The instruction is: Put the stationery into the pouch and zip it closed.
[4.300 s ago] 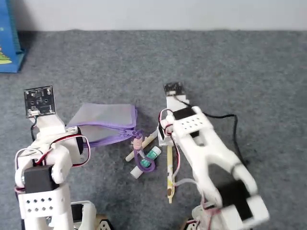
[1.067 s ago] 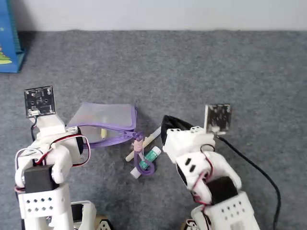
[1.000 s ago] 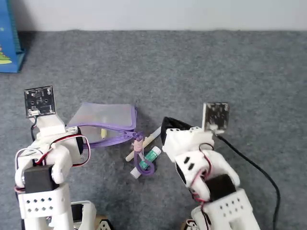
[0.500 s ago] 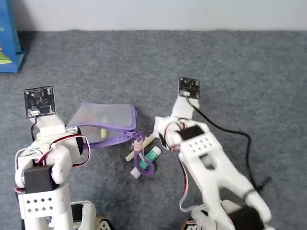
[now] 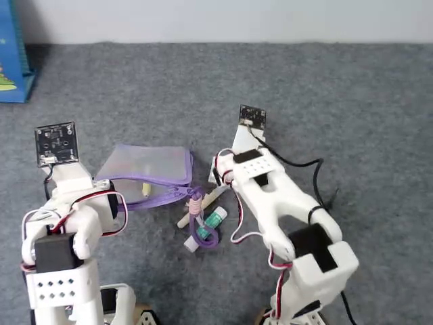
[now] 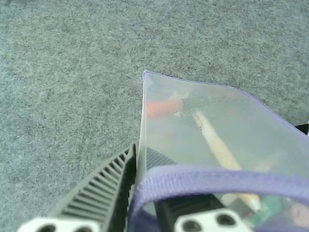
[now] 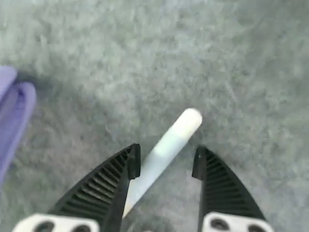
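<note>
Once the right arm had swung back in: the right gripper (image 7: 166, 153) sat low over the pale stick (image 7: 169, 142), jaws spread wide with the stick between them and not clamped on it. A second earlier that arm was already reaching out near the stick.
Left gripper (image 6: 141, 176): hadn't budged, pinched onto the purple rim of the pouch (image 6: 207, 125) and holding the mouth open.
Pouch: left of centre, mouth facing the near side.
Pencil (image 6: 219, 147): inside the pouch by then. About four seconds earlier it was lying on the carpet by the right arm.
Teal-and-white tube (image 5: 215, 218): just on the near side of the stick, same spot as before, beside the purple zipper cord (image 5: 203, 233).
Edges: a wall ran along the far side, with a blue box (image 5: 10, 57) in the far left corner.
Room: the grey carpet (image 5: 352, 101) was wide open, far and right of the arms.
</note>
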